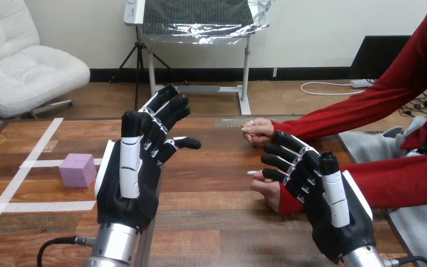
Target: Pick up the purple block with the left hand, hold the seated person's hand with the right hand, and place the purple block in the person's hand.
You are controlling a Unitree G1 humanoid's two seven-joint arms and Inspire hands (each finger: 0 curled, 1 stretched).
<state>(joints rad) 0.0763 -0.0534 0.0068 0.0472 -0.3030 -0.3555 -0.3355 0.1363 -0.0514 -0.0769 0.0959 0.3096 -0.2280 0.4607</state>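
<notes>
Wooden counter [211, 206] planks run across the view, marked at the left with strips of white tape [39, 206]. The purple block [78, 169] sits flat on the counter at the left, against one tape strip. It looks cube-like, so no long axis stands out, and one face is turned toward the camera, slightly skewed. The left robot hand [128, 186] is raised just to the right of the block and apart from it. Its fingers are spread and nearly straight, pointing up and away, and it holds nothing. At the right, the person's farther hand [258, 130] rests on the counter, loosely curled. The person's nearer hand [268, 189] lies closer in. The right robot hand [325, 203] reaches in beside it with lightly bent, open fingers overlapping it. No grip shows, and whether they touch cannot be told.
</notes>
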